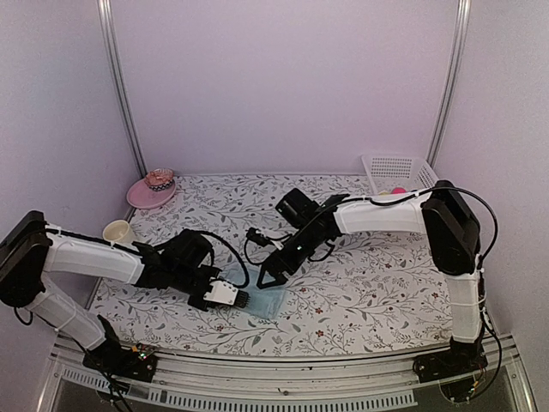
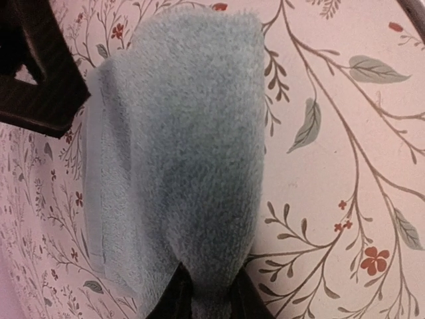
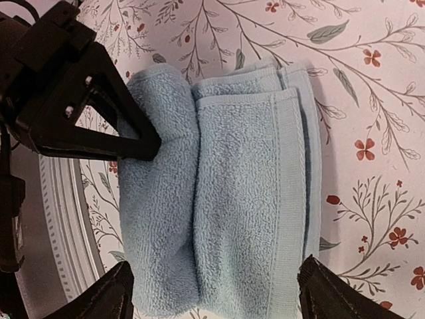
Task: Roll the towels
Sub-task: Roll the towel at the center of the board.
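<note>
**Item:** pale aqua towel (image 3: pixel 226 193), one piece. A second, royal blue towel is not seen in any view.

**Location:** front centre of the floral tabletop (image 1: pixel 386 292), lying between the two arms.

**Condition:** lies flat in several layers. A plump fold or part-roll runs along one long side, and a flat hemmed band runs along the other.

**Handling (judged):**
- Light, soft terry that is limp and compressible.
- The pile should grip well and is not fragile.
- Layers may slip over each other, and a loose roll is likely to spring open.
- Best taken at a hemmed edge or corner, pinching all layers together.
- Alternatively, pressed along the rolled side to keep the turn tight.

**Left fingers** (image 2: pixel 166 302): nearly together, clamped on one narrow end of the towel. The cloth bunches where it enters the pinch.

**Right fingers** (image 3: pixel 109 296): wide apart and holding nothing. They straddle the towel's width from above, and whether the tips touch the cloth cannot be told.

**Surroundings:**
- Pink plate with a bowl on it, far left.
- Cream cup (image 1: pixel 117 230), beside the left arm.
- White basket (image 1: pixel 399 172), far right.
- All stand well apart from the towel.
</note>
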